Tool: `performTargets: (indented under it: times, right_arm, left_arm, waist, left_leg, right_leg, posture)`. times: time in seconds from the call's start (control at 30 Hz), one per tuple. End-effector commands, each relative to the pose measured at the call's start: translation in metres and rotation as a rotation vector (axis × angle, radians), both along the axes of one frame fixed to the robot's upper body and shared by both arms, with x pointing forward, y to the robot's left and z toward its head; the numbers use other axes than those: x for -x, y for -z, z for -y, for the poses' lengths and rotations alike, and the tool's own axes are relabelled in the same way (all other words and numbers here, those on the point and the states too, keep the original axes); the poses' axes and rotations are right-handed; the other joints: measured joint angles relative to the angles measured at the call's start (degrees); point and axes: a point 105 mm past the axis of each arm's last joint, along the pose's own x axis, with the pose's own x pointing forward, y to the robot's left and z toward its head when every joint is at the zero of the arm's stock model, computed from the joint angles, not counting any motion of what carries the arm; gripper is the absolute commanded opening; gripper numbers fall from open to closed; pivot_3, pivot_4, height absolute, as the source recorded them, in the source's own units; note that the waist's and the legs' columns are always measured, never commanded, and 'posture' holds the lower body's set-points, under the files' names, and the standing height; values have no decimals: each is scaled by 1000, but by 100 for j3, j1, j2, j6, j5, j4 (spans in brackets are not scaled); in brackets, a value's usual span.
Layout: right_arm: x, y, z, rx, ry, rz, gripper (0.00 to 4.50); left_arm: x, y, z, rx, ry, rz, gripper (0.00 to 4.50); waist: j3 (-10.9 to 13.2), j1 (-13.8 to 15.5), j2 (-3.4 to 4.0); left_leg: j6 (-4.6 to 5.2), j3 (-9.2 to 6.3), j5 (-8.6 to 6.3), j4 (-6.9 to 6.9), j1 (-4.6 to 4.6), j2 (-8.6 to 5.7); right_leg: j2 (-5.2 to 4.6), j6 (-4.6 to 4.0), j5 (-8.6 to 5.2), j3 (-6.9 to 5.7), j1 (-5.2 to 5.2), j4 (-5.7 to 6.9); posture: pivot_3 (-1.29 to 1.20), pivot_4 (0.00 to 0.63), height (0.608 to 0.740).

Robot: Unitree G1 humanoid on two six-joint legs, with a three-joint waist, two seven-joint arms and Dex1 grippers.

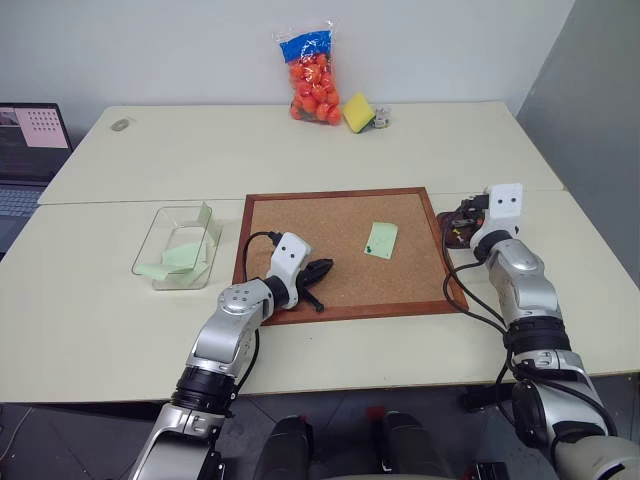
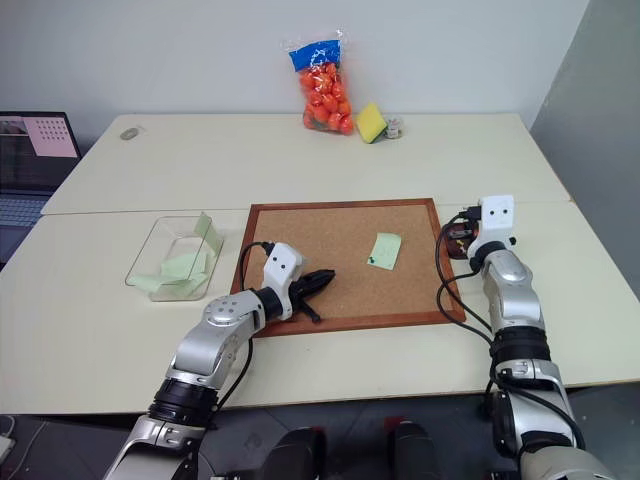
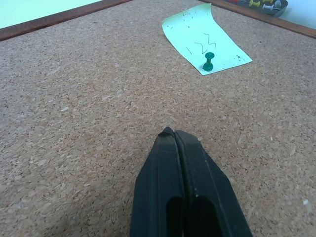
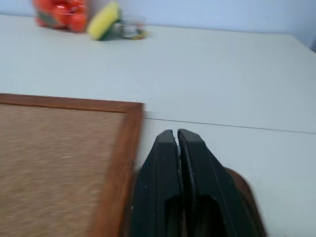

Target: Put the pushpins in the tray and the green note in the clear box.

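1. I see my left gripper (image 3: pixel 170 136) with its two black fingers pressed together and nothing between them; it sits over the bare cork at the near left part of the corkboard (image 1: pixel 345 250), pointing toward 2 o'clock.
2. My right gripper (image 4: pixel 177 134) is likewise pressed together with nothing in it; it sits above the tray (image 4: pixel 242 190), just past the corkboard's right frame.
3. The tray (image 1: pixel 462 224) lies on the table (image 1: pixel 420 150) at 3 o'clock of the corkboard, just beside its frame; pushpins (image 3: pixel 264 4) with yellow, white and red heads lie in it.
4. One green note (image 1: pixel 382 240) is flat on the cork, right of the board's centre, at about 2 o'clock from my left gripper and apart from it; a green pushpin (image 3: pixel 209 61) stands in its near edge; there is handwriting on the slip.
5. The clear box (image 1: pixel 180 247) stands at 9 o'clock of the corkboard, near its left frame; pale green slips (image 1: pixel 178 258) lie inside it, one leaning against its right wall.
6. At 12 o'clock, near the far table edge, I see a bag of orange balls (image 1: pixel 314 80) upright, with a yellow sponge (image 1: pixel 357 112) just beside it; a laptop (image 1: pixel 30 150) sits at 10 o'clock.
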Motion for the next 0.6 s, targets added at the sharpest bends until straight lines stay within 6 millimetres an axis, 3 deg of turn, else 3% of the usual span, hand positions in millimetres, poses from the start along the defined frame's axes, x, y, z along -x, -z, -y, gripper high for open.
performTargets:
  times: [0.03,0.17,0.3,0.6]
  right_arm:
    - [-6,-18,10,-5,60,48,37]
    - [-8,-13,12,-19,70,28,37]
    - [-8,-12,11,-21,71,26,621]
    - [-8,-6,19,-9,105,7,2613]
  left_arm:
    - [6,25,1,-37,5,-101,0]
    - [7,26,-2,-40,0,-101,0]
    - [7,26,-2,-39,-3,-101,0]
    - [7,26,-3,-39,-7,-99,0]
  waist:
    - [0,0,0]
    - [0,0,0]
    - [0,-2,0]
    - [0,-3,0]
  left_leg:
    - [0,1,0,0,0,0]
    - [0,0,0,0,-1,0]
    - [1,1,0,0,-1,0]
    - [0,1,0,0,-1,1]
  right_leg:
    - [0,1,0,1,0,0]
    - [0,-2,1,0,1,0]
    - [0,-1,1,0,1,0]
    - [0,-1,1,1,0,0]
  posture:
    - [0,150,740]
    - [0,150,740]
    - [0,150,740]
    - [0,150,740]
